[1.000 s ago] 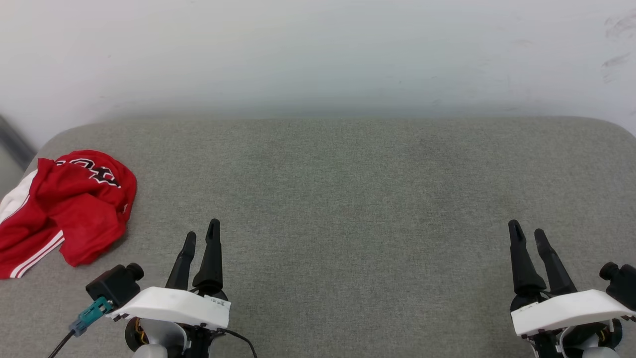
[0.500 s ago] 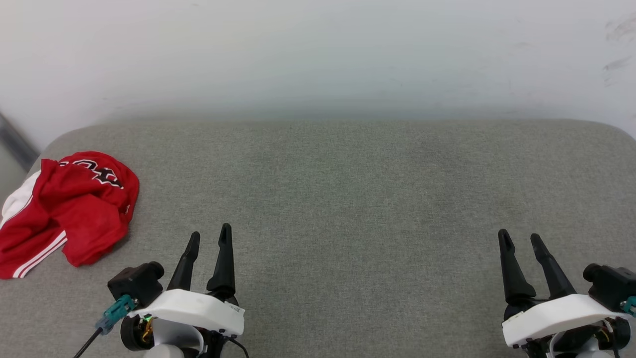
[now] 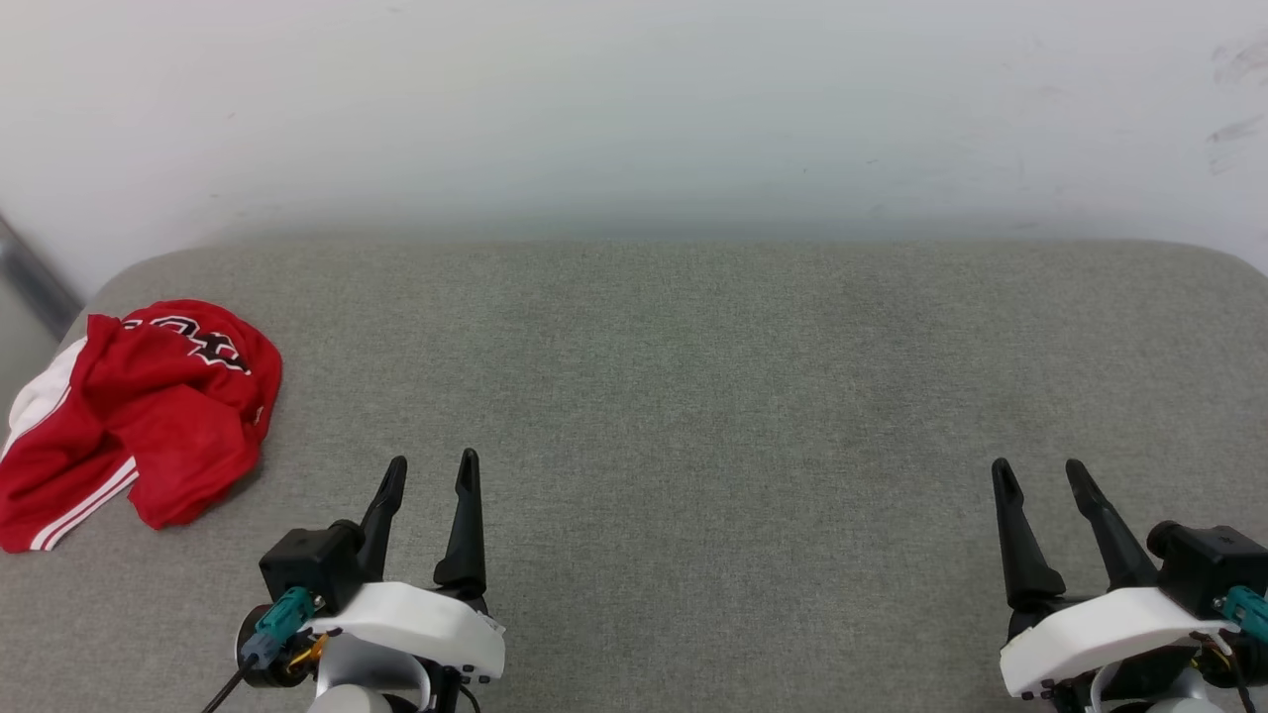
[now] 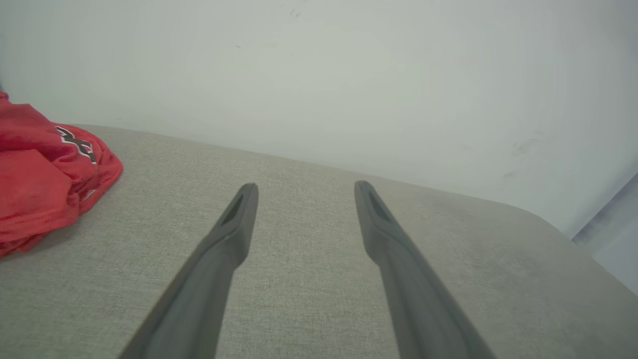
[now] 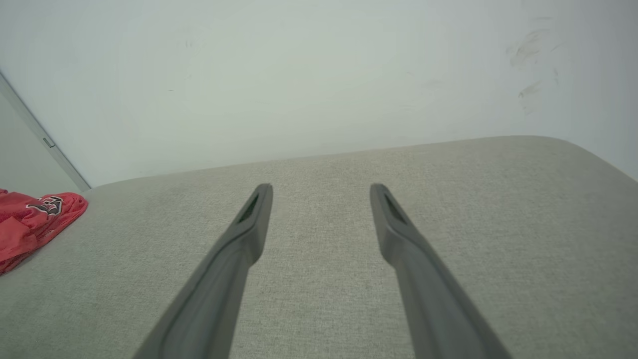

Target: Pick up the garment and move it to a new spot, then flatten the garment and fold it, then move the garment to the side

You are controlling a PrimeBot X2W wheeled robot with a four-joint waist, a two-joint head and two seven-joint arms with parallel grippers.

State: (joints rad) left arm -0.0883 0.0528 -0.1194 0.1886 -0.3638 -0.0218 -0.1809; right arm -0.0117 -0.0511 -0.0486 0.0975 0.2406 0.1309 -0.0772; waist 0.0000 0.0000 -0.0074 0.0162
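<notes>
The garment (image 3: 139,416), a red jersey with white stripes and black lettering, lies crumpled at the far left of the grey padded surface (image 3: 693,396). It also sits at the left edge of the left wrist view (image 4: 45,179) and the right wrist view (image 5: 35,219). My left gripper (image 3: 433,473) hovers open near the front edge, to the right of the garment and apart from it, nothing between its fingers. My right gripper (image 3: 1038,475) stands open at the lower right, far from the garment. Both pairs of fingers show spread in their wrist views (image 4: 304,192) (image 5: 321,192).
A pale wall (image 3: 634,109) rises behind the padded surface. The surface has rounded corners at the back left (image 3: 129,272) and back right (image 3: 1228,259). A grey strip (image 3: 35,277) runs down the wall at the far left.
My left gripper has shifted right and slightly toward me, away from the garment. My right gripper has mostly turned in place. The garment has stayed put.
</notes>
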